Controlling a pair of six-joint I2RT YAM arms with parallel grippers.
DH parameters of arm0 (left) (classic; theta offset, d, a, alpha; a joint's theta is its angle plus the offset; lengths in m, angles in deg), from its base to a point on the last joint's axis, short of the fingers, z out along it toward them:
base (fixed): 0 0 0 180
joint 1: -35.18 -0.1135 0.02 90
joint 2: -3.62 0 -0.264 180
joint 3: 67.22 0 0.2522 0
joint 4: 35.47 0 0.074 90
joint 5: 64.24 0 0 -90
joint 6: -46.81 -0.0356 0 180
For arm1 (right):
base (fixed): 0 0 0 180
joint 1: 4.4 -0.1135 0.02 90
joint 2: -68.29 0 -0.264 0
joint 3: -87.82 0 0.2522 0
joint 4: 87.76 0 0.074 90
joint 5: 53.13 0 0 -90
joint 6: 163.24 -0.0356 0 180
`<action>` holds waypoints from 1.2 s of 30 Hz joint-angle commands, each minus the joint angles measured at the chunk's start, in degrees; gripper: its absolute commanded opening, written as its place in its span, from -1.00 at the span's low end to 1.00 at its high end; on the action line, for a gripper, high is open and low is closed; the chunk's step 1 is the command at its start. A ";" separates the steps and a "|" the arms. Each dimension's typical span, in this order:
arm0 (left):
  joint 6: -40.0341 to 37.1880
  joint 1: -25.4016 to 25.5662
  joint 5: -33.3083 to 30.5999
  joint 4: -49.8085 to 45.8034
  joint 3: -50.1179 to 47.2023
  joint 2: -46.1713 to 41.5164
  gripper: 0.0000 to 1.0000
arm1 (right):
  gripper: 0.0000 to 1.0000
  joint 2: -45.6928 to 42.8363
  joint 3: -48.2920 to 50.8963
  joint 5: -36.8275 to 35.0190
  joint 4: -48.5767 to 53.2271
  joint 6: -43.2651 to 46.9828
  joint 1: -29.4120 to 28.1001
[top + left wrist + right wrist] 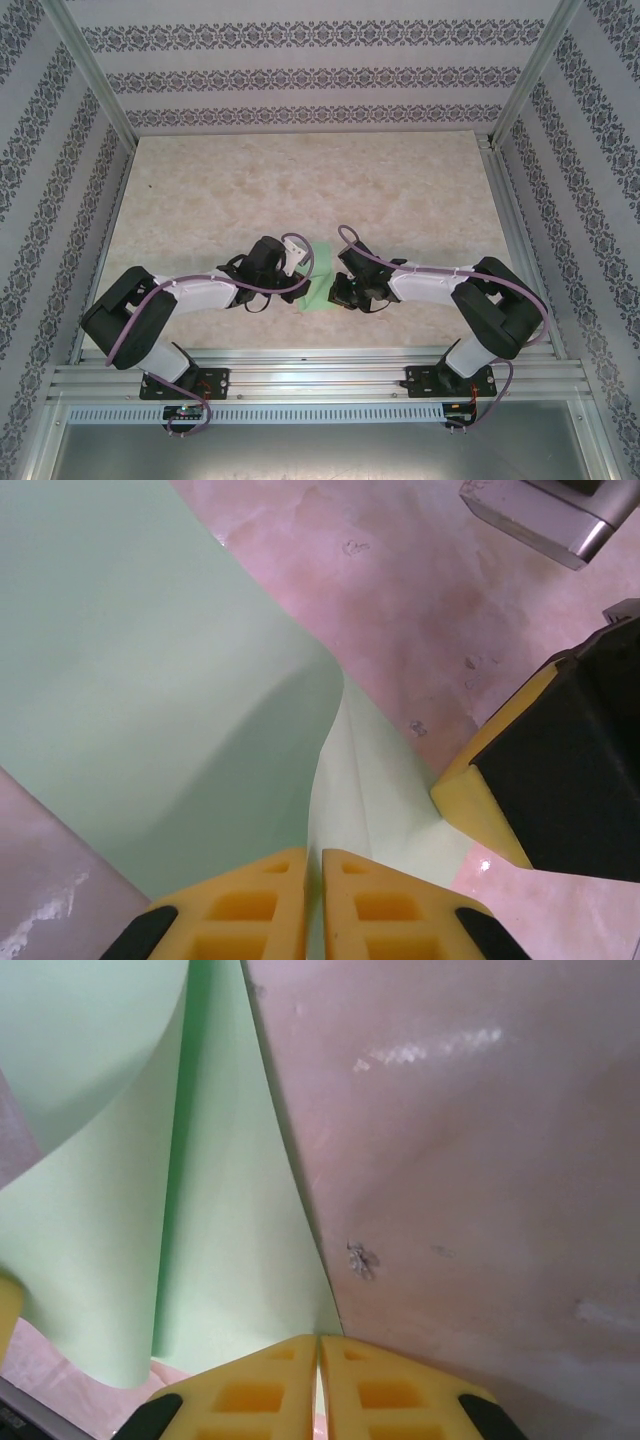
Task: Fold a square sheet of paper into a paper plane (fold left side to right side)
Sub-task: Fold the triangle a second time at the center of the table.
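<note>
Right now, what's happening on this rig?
Both arms reach in over the mint-green sheet of paper at the middle of the table. The left hand is shut on one part of the sheet's edge and the right hand is shut on another. Between them the sheet bows up in a loose curl rather than lying flat, so the fold looks under way but is not pressed down.
</note>
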 commanded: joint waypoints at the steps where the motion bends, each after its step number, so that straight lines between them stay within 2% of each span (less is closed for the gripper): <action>1: -1.39 -1.07 0.83 -0.99 0.79 0.44 -0.78 | -0.77 0.86 -0.06 -3.50 6.37 1.86 -0.57; 36: -2.70 -3.42 0.94 -0.03 2.88 6.25 -0.77 | -0.77 2.88 -1.73 -2.67 6.91 2.76 -1.80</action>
